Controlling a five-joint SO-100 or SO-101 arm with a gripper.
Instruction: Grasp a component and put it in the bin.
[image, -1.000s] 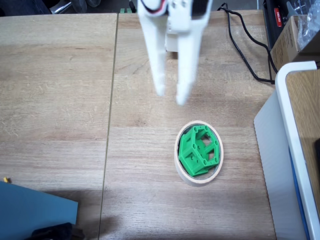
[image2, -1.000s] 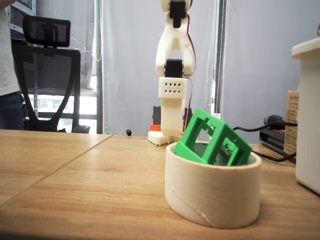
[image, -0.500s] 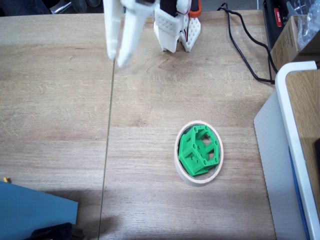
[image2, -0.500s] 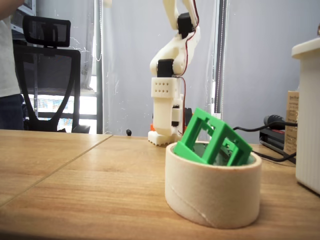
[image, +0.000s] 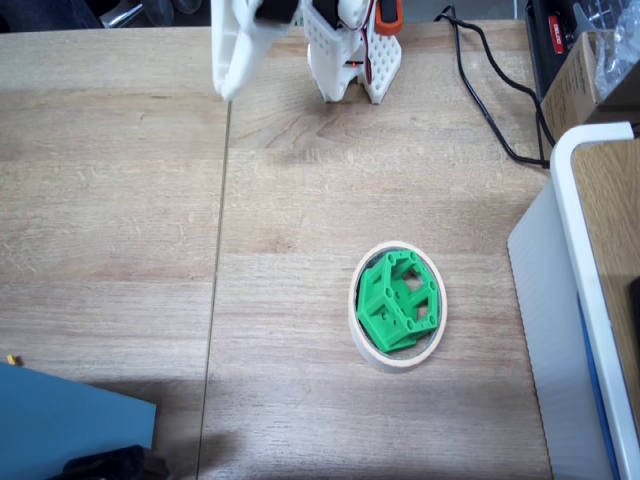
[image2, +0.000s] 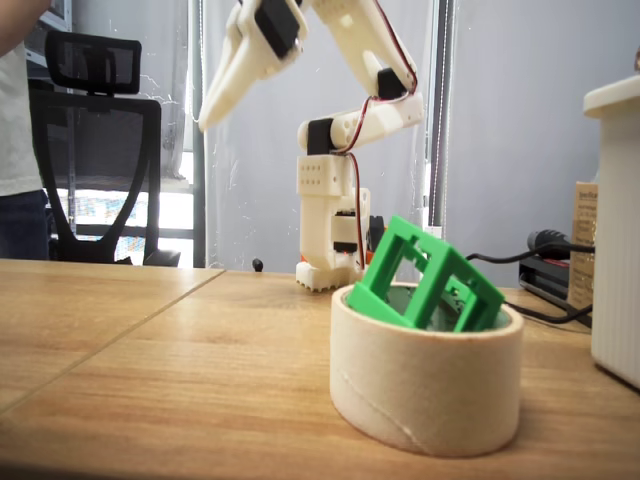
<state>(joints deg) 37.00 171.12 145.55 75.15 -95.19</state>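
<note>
Wooden table (image: 120, 200): your gripper (image: 228, 92) hangs high, holding nothing, fingers apparently together. Well away and below it, toward the overhead view's lower right, the green block (image: 398, 300) sits tilted inside the tape ring (image: 395, 358).

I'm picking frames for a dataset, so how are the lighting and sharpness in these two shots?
Top-down fixed view: even light, green component sharp, gripper slightly soft. Low fixed view: bright window behind, tape ring crisp, gripper and background softer.
</note>
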